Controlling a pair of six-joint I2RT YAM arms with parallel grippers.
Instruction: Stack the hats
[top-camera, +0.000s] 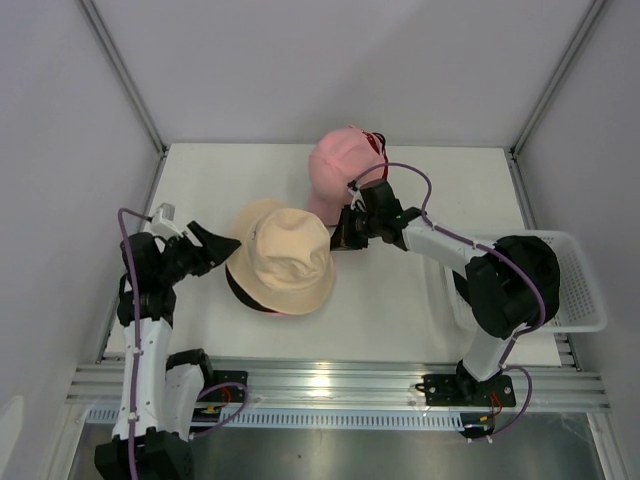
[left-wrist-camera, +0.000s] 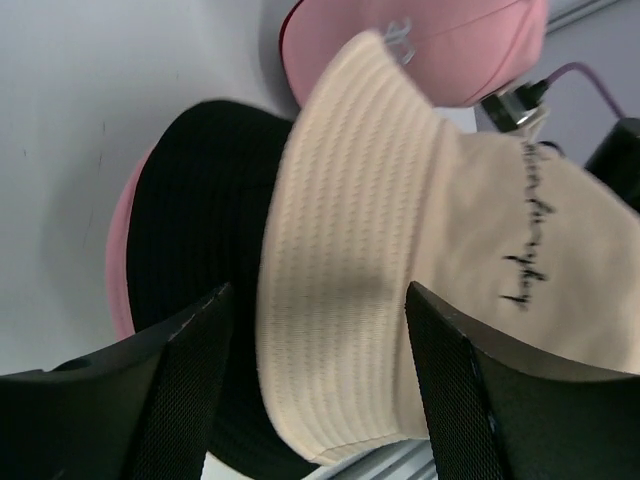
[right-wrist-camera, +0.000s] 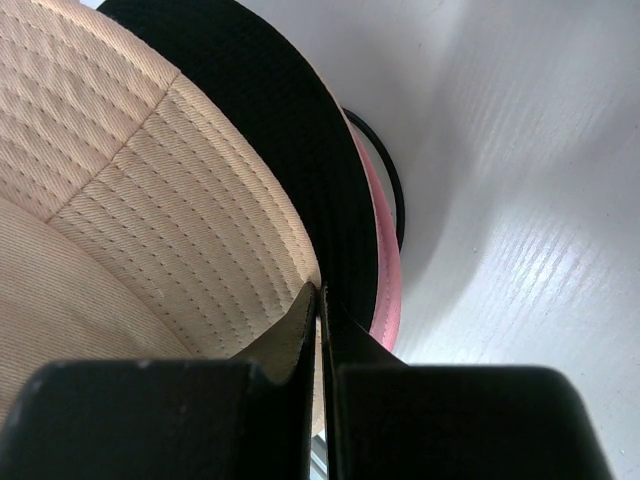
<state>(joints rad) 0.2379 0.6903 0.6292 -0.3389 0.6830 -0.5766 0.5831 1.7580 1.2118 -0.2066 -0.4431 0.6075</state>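
Two tools at one stack of three hats on the white desk (top-camera: 400, 300). Near right, white mesh basket (top-camera: 582, 290). Left of the stack, left tool (left-wrist-camera: 318, 300), jaws spread wide, just beside the brim of the cream bucket hat (top-camera: 282, 255). Beneath that hat, black hat (left-wrist-camera: 200, 250), then pink hat (left-wrist-camera: 116, 250) at the bottom. Right of the stack, right tool (right-wrist-camera: 320, 295), fingers pressed together at the cream brim's edge; fabric caught or not, impossible to tell. Farthest back, pink cap (top-camera: 335, 165), just behind the stack.
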